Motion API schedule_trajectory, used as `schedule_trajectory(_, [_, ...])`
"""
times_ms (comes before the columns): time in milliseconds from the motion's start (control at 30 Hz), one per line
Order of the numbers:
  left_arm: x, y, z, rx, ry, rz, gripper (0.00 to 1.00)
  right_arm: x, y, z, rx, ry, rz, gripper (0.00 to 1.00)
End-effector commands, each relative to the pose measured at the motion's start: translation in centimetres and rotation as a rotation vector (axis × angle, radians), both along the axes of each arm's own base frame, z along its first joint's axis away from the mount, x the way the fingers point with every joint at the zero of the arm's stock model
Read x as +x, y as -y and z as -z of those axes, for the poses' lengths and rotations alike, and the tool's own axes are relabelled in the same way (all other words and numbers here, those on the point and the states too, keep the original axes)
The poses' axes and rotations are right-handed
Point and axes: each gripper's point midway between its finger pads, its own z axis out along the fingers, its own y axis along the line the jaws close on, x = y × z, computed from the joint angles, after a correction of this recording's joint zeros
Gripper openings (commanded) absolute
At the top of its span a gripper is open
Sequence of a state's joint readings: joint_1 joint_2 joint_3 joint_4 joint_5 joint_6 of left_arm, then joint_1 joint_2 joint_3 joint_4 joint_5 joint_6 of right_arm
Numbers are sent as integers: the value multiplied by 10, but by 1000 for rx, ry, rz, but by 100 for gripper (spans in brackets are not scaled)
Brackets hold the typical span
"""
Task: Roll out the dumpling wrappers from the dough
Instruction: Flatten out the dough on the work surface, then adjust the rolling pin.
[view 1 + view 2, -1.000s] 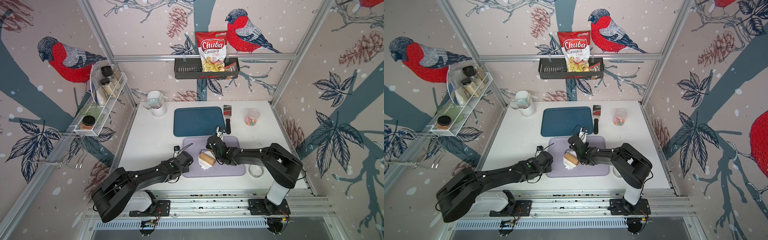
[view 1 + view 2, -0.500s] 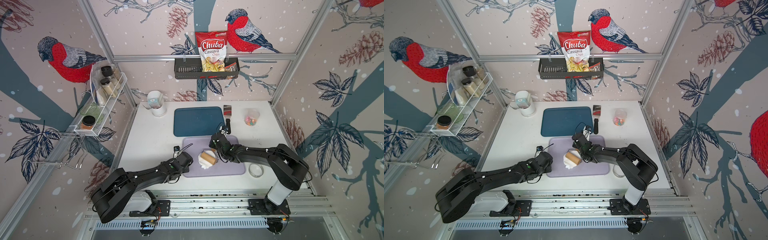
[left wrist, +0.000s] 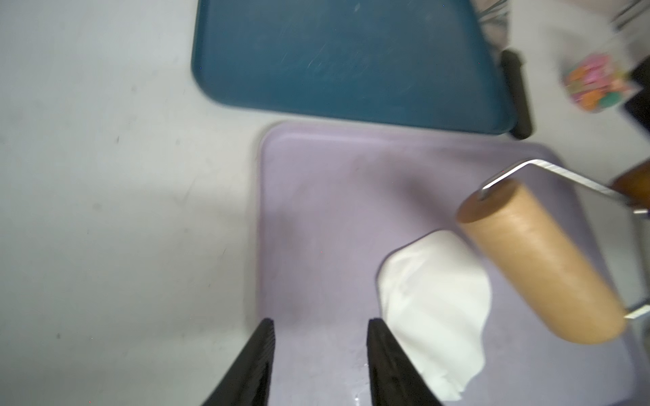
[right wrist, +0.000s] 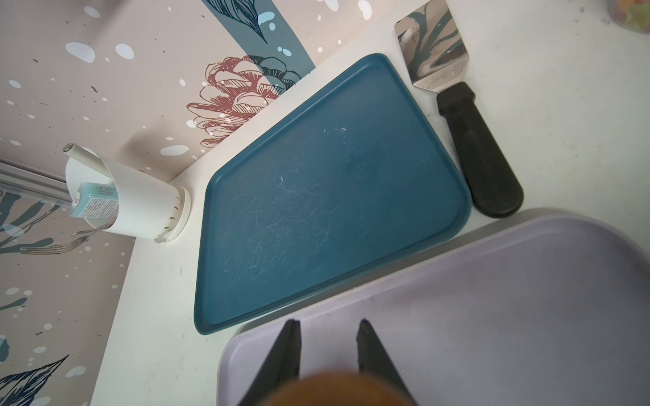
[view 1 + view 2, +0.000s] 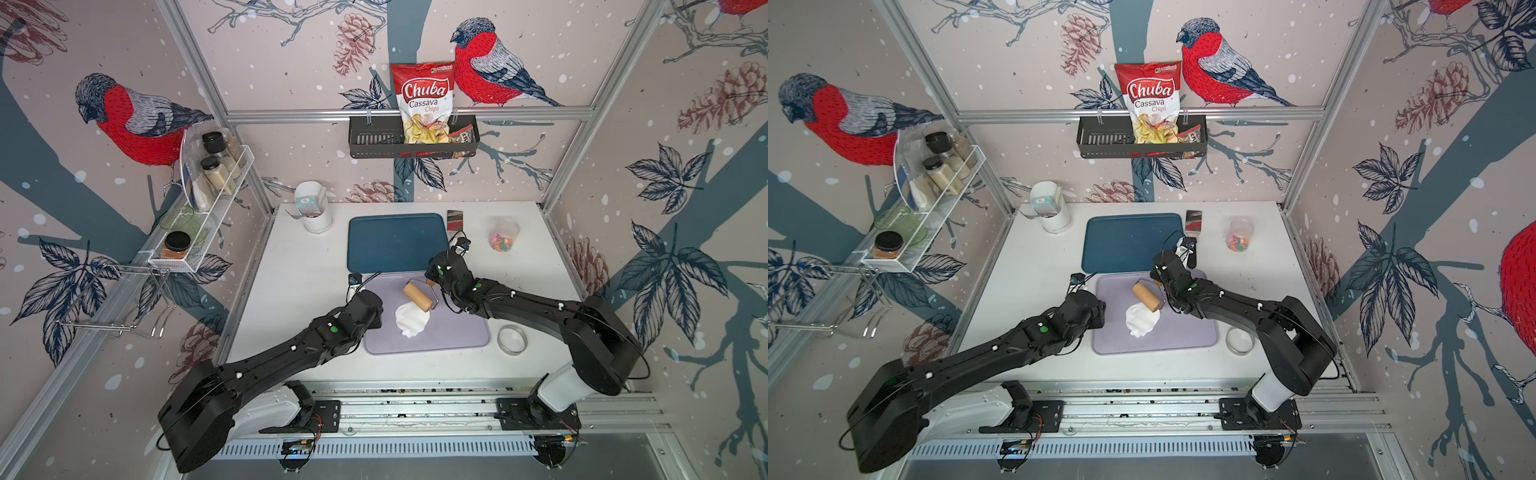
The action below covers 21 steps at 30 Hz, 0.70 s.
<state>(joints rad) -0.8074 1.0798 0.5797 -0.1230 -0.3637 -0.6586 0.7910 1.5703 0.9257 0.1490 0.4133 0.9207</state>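
Jaws of the left gripper (image 3: 320, 321) stand apart and empty over the lilac tray (image 3: 316, 197); the dough (image 3: 436, 302) lies just beside one jaw tip, the roller (image 3: 538, 260) at its far edge. The right gripper (image 4: 329, 325) seems clamped on the roller's brown handle (image 4: 334, 390), blurry there. Dough likely soft, light, sticky: press from above, don't pinch.

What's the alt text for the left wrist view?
White dough lies flattened on a lilac tray with a wooden roller at its edge. The left gripper is open and empty close beside the dough; a blue tray sits beyond.
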Motion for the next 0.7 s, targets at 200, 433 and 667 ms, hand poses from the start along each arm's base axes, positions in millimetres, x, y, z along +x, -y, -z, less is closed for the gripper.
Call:
schedule_trajectory(200, [1,79,-114,-102,493,489,60,-7,-12,-32,94,51,-54,0])
schedule_trajectory(433, [0,118,-105,-68,484,683,60,-16,-17,-47,115,78,-87,0])
schedule_trajectory(667, [10,137,-80,42,420,747,60,-26,-19,-52,138,85,-118,0])
